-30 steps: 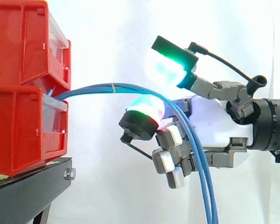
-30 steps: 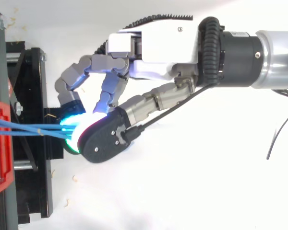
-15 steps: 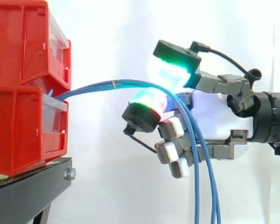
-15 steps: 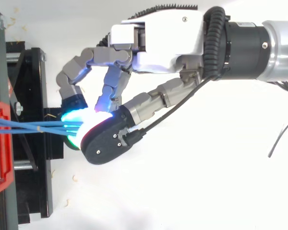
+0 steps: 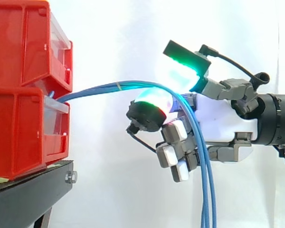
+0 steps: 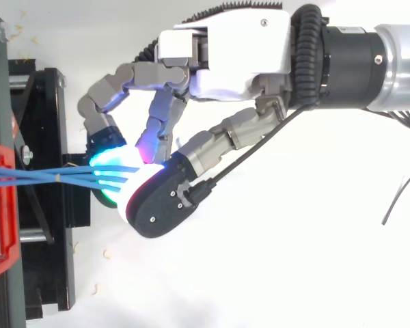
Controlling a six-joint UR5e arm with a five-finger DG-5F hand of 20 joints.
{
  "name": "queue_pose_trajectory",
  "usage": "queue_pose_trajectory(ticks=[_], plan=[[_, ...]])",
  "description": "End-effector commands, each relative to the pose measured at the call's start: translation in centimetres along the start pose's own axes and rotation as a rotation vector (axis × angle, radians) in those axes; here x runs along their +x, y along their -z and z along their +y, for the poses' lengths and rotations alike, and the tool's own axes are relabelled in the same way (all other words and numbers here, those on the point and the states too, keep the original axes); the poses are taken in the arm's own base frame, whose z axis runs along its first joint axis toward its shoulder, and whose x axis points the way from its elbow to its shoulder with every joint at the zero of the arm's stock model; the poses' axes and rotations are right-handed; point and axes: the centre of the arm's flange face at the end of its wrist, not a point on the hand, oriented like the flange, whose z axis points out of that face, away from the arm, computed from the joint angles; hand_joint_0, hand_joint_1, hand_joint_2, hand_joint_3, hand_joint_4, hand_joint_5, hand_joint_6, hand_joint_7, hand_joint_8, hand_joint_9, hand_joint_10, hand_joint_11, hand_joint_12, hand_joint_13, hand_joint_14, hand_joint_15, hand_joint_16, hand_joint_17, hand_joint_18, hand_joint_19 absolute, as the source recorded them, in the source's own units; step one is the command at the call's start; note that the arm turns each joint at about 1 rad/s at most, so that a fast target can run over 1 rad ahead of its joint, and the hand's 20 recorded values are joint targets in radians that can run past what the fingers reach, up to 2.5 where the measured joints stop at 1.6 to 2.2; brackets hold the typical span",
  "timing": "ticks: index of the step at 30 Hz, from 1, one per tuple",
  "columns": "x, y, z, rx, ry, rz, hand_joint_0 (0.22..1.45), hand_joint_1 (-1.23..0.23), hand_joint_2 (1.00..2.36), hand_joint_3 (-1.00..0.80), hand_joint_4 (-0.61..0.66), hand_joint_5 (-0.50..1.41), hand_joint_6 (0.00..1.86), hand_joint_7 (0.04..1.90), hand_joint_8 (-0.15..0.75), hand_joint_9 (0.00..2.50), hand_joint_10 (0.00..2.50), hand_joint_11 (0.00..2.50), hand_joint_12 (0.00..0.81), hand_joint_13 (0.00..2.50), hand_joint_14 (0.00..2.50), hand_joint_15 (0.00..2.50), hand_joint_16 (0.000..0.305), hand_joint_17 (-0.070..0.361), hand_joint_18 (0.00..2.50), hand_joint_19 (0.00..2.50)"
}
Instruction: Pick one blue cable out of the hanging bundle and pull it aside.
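Sagging softly from the red bin (image 5: 19,137), the blue cables (image 5: 92,90) look light and slippery, so the hand (image 5: 223,126), fingers curled round them, should pinch one near the bend

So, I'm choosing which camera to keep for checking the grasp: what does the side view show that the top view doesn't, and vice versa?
Side view: the blue cables arch out of the lower red bin and hang down past the hand's curled fingers. Top view: the cables fan slightly apart across the black stand toward the glowing pads. Both: the hand closed round the cables, near the bin.
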Motion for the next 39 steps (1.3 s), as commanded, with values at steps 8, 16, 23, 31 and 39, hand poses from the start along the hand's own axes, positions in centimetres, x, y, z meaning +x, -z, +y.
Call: queue_pose_trajectory(ticks=[8,16,23,31,39], plan=[[-0.9,0.4,-0.1,0.009,-0.001,0.026,0.75,-0.94,1.0,-0.5,-0.17,-0.12,0.92,1.63,0.245,1.13,0.02,0.56,0.3,1.05,0.02,0.52,0.041,0.092,0.95,0.45],[-1.6,0.6,0.0,0.023,-0.002,0.036,0.65,-0.97,1.0,-0.5,-0.17,-0.1,0.92,1.45,0.241,1.15,0.02,0.54,0.295,1.05,0.02,0.54,0.039,0.089,0.94,0.46],[-1.6,0.6,0.1,0.022,-0.001,0.036,0.54,-0.91,1.0,-0.5,-0.17,-0.09,0.91,1.23,0.244,1.15,0.02,0.53,0.306,1.06,0.02,0.54,0.042,0.094,0.96,0.48],[-1.4,0.6,0.1,0.025,0.001,0.038,0.39,-0.68,1.0,-0.5,-0.01,-0.09,0.86,1.23,0.361,1.16,0.01,0.5,0.395,1.1,0.02,0.54,0.059,0.134,1.06,0.47],[-1.4,0.6,0.1,0.026,0.007,0.038,0.42,-0.6,1.0,-0.5,0.0,-0.1,0.86,1.21,0.358,1.12,0.01,0.5,0.39,1.07,0.02,0.54,0.059,0.132,1.03,0.5]])
